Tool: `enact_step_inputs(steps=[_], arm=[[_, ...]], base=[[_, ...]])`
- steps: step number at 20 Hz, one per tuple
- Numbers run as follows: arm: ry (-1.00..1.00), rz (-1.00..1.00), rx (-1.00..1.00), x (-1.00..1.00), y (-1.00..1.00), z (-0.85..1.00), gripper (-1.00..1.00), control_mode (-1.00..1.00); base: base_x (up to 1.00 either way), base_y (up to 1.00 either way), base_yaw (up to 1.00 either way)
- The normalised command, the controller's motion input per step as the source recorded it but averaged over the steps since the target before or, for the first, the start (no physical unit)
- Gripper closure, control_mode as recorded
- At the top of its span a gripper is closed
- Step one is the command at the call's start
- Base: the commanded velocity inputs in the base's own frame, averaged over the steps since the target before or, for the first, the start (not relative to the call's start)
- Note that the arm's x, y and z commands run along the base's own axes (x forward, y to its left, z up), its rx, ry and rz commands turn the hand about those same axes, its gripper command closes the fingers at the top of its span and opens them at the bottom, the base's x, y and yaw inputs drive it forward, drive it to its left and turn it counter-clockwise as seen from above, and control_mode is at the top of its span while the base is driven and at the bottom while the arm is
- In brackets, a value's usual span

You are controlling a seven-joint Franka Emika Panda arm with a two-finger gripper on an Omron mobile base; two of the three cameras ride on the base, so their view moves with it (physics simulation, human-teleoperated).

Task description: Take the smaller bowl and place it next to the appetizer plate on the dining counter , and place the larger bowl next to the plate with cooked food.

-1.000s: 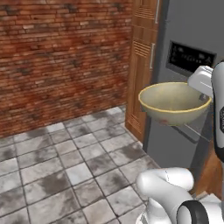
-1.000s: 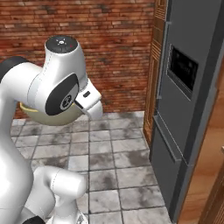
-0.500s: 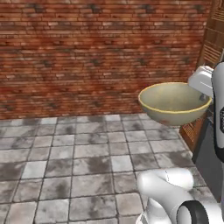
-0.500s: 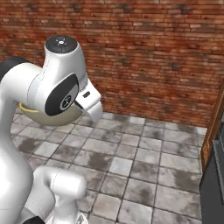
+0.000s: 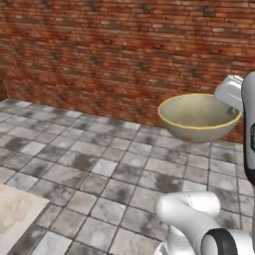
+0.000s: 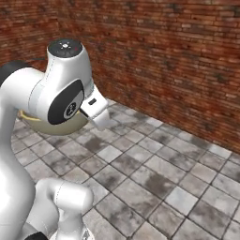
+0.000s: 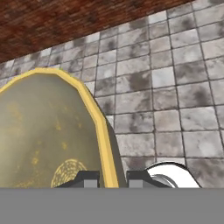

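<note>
One bowl [image 5: 198, 116] is in sight, the deep olive one with the yellow rim, so this is the larger of the two. It sits at right centre of the left base view, carried well above the floor [image 5: 84, 164] with its mouth up. In the hand view its rim runs up from the bottom centre, and the gripper [image 7: 112, 178] has one dark fingertip on each side of that rim, nearly closed and pinching the wall. Holding it by the rim and level probably keeps it steady while the base travels. In the right base view a sliver of it peeks out at left centre behind the arm. Two brick walls meeting at a corner fill the top of each base view. A pale slab corner [image 5: 12, 214] lies at lower left of the left base view; what it is I cannot tell.
</note>
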Motion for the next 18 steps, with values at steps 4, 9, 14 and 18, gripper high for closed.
enact_step_inputs(steps=[4, 9, 14, 18], arm=[[0.00, 0.00, 0.00, 0.00, 0.00, 0.00, 1.00, 1.00], [0.00, 0.00, 0.00, 0.00, 0.00, 0.00, 1.00, 1.00], [0.00, 0.00, 0.00, 0.00, 0.00, 0.00, 1.00, 1.00], [0.00, 0.00, 0.00, 0.00, 0.00, 0.00, 1.00, 1.00]], base=[[0.29, -0.02, 0.72], [0.29, -0.08, 0.70], [0.28, -0.15, 0.69], [0.34, -0.23, 0.68]])
